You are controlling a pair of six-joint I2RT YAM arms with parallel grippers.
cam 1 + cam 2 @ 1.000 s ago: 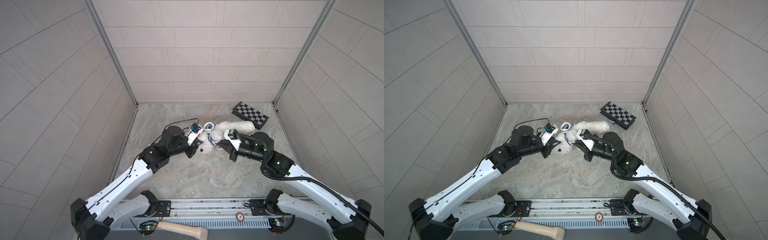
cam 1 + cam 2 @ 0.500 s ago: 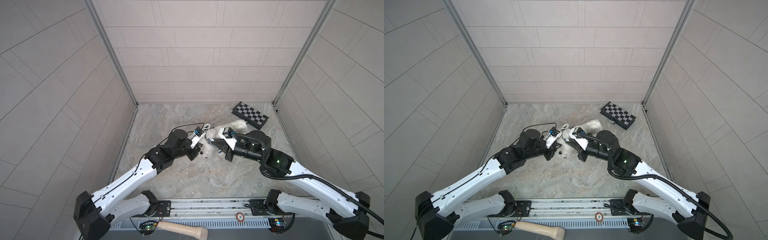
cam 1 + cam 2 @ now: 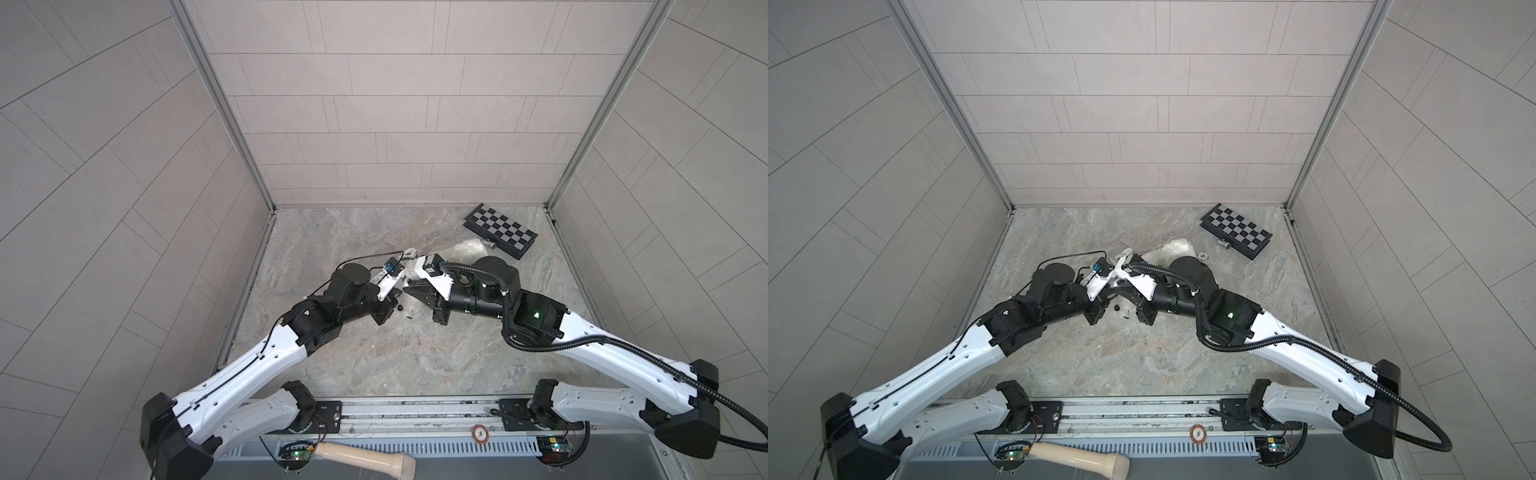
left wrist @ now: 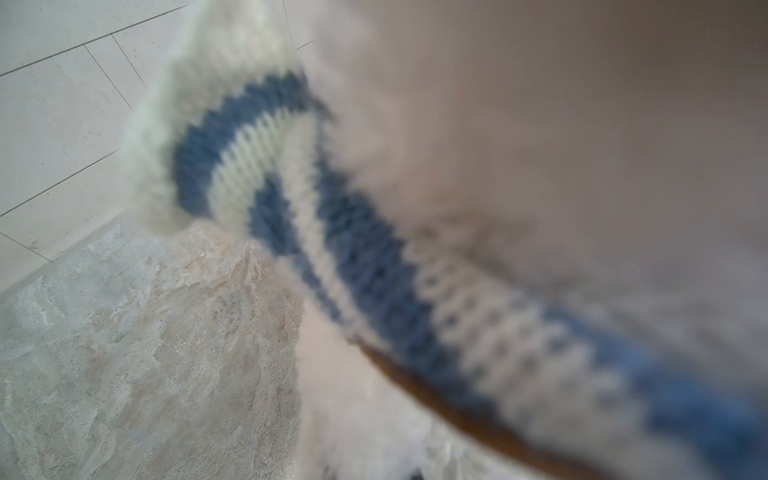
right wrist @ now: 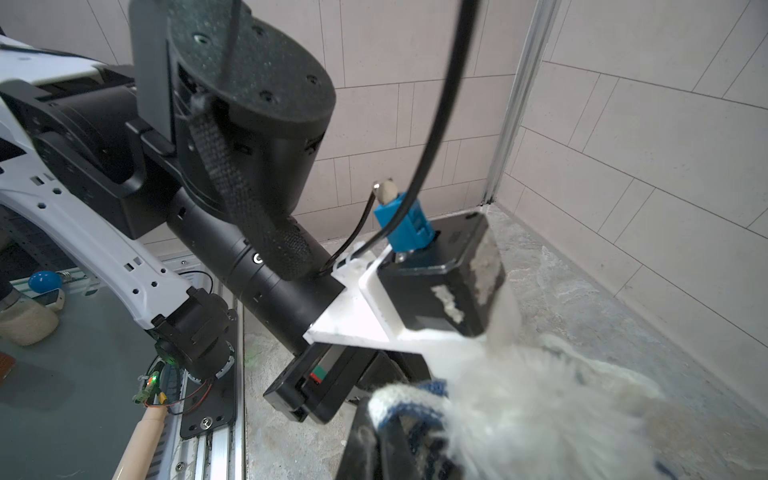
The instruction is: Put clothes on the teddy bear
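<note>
Jaws, right: pressed together on the blue-and-white hem of the striped shirt point(image 5: 409, 401), with cream fur bunched against it.
Jaws, left: closed; what is pinched cannot be told, as only blurred knit stripes are shown close to the wrist camera.
Right gripper point(image 3: 412, 289): brought tip to tip with the left gripper point(image 3: 397, 296) at mid-table.
Teddy bear point(image 3: 469, 248): laid on the marble table point(image 3: 374, 353) just behind both grippers, largely hidden by the right arm.
Checkerboard point(image 3: 500, 228): set near the bear's far end, by the back right corner.
</note>
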